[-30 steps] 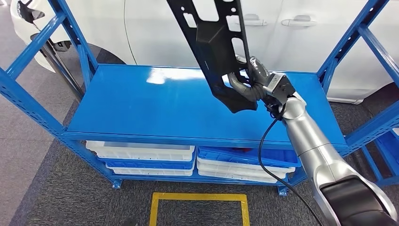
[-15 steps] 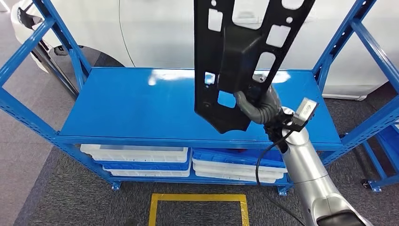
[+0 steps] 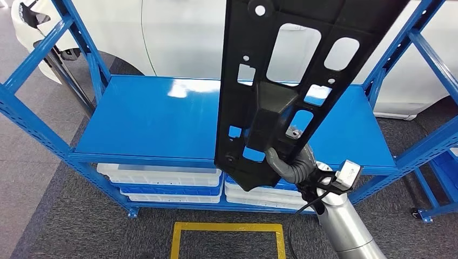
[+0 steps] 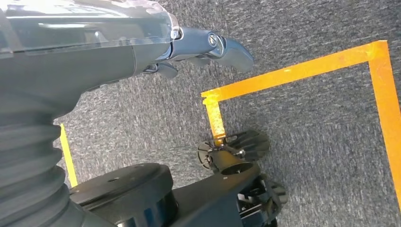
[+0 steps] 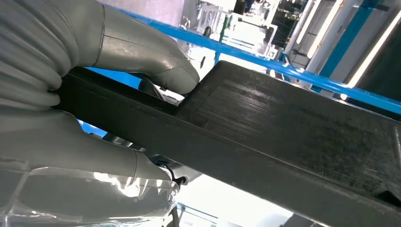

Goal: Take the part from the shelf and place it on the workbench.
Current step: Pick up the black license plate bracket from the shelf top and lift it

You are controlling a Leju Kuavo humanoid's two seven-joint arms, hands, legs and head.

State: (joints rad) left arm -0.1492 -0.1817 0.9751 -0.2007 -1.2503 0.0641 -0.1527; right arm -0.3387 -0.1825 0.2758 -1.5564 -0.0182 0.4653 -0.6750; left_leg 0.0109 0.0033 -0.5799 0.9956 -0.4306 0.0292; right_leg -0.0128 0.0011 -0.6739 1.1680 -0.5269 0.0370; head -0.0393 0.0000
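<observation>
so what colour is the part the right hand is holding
Black, clearest in the head view: part, right hand.

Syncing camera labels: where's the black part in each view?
Head view: black part upright, centre, lower end gripped by the right hand.
Right wrist view: part runs across, gripped by that hand.
Left wrist view: not in it.
Shared landmark: blue shelf.

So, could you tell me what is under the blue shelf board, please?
Under the blue shelf board sit stacked white and blue trays. The black part, gripped by the right hand, hides some of them.
</observation>
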